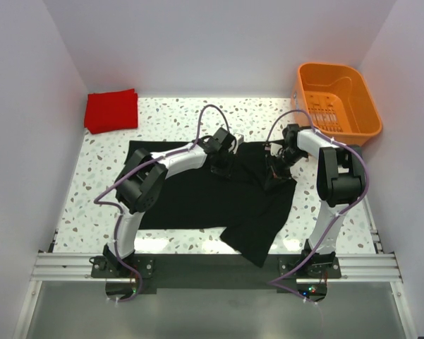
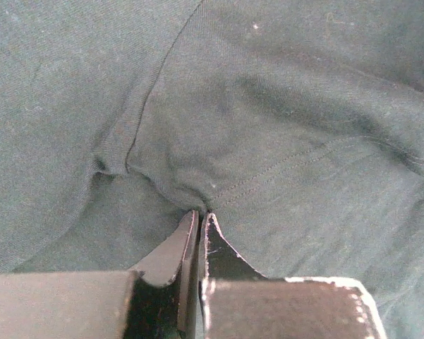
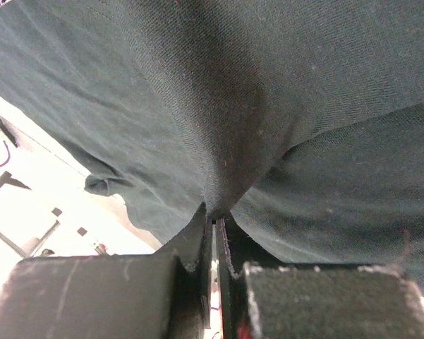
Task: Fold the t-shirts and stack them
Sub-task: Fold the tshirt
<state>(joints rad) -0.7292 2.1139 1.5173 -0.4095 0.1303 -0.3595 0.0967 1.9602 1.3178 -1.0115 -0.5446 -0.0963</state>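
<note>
Top external: black t-shirt (image 1: pixel 197 194) lies centre, long axis left-right. Left gripper (image 1: pixel 221 164) and right gripper (image 1: pixel 276 174) each pinch it inward of its far edge, jaws pressed together on cloth. The body lies nearward of both. Red t-shirt (image 1: pixel 111 111) sits folded far left, left arm nearer.

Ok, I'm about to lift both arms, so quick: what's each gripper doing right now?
Left gripper: closed, pinching a fold of the black t-shirt.
Right gripper: closed, pinching the black t-shirt too.
</note>
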